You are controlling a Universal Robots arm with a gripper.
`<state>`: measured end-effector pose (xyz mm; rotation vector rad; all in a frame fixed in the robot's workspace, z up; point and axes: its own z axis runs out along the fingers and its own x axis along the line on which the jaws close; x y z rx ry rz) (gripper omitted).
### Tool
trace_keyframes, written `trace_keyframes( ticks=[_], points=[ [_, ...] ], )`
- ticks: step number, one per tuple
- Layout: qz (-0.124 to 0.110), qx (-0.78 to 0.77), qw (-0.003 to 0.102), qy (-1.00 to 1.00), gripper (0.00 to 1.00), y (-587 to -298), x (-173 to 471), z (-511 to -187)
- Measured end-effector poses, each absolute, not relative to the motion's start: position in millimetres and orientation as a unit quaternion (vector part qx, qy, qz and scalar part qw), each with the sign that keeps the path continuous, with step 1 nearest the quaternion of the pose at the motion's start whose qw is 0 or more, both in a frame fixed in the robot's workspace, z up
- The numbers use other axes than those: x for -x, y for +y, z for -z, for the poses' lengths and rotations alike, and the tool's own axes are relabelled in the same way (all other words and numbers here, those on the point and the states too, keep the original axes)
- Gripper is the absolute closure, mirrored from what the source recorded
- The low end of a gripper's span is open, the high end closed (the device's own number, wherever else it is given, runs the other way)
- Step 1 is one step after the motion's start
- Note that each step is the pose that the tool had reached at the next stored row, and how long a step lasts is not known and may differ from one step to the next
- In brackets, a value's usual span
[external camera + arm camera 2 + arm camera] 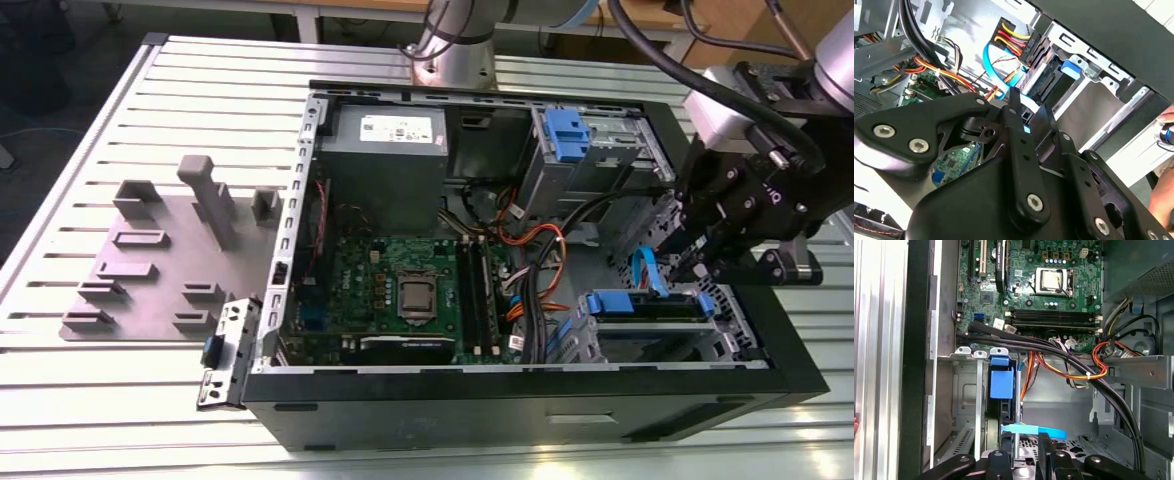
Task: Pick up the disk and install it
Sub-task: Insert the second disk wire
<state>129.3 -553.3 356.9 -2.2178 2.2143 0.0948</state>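
In the second wrist view, the black linkage gripper [1021, 107] fills the foreground, its narrow fingers [1015, 102] drawn close together. Whether anything is pinched between them cannot be told. Just past the tips sits the disk [1046, 80], a flat drive in a blue plastic carrier, seated in the grey metal drive bay [1104, 100] of the open black computer case [1114, 35], with a light blue flat ribbon cable [991, 62] curving beside it.

The first wrist view looks along the same fingers [1016, 440] from the other side: the disk [1002, 382] stands edge-on in the bay just beyond the gripper [1026, 452], its blue carrier tab facing the camera, and farther off lies the green motherboard [1054, 295] with its silver processor socket [1053, 280].

The exterior view alone gives the whole case [534, 400] on a slatted aluminium table [107, 400], the gripper [687, 265] hanging over the bay at the exterior view's right, just above the disk [647, 305].
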Motion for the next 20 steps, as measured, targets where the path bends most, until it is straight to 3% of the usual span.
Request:
trace_keyframes(
  ticks=[20],
  points=[
    [-0.032, 0.707, 0.002, 0.706, 0.65, -547.4, -139.8, -352.4]
  ],
)
